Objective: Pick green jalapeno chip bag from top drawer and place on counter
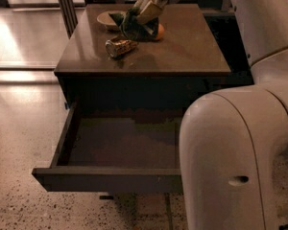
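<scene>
The green jalapeno chip bag (134, 27) is a dark crumpled bag at the back of the counter (182, 51), low over or touching its surface. My gripper (137, 19) comes down from the top of the view and is shut on the bag's upper part. The top drawer (110, 178) stands pulled out below the counter, and its brownish floor shows nothing on it. My arm's large white body (230, 162) hides the drawer's right end.
A gold-brown can (119, 46) lies on its side on the counter just in front of the bag. A pale shallow bowl (107, 18) sits behind it to the left. An orange round thing (159, 31) sits right of the bag. Speckled floor lies to the left.
</scene>
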Robot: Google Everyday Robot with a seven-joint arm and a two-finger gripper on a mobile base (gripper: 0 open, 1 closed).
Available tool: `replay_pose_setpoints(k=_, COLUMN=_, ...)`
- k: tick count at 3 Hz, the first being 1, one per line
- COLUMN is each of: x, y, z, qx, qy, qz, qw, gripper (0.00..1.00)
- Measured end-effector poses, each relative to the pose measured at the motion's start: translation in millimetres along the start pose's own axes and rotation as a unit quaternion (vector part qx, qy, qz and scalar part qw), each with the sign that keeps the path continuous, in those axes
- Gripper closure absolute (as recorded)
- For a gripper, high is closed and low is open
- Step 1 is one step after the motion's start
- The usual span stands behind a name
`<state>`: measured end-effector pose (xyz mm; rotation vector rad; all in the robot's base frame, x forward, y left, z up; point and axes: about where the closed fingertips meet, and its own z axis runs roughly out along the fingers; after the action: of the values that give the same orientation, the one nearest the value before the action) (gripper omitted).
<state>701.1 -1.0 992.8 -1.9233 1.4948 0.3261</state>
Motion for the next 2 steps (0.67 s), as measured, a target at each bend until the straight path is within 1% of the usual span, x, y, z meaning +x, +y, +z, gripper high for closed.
replay_pose_setpoints(k=1, x=41, y=-17, z=5, qx=0.022, qy=0.016, qz=0.028, qw=0.9992, gripper=1.00)
replay_pose_setpoints(k=2, x=74, y=-21, z=16, qx=0.027, qy=0.012, qz=0.061, qw=0.9977, gripper=1.00)
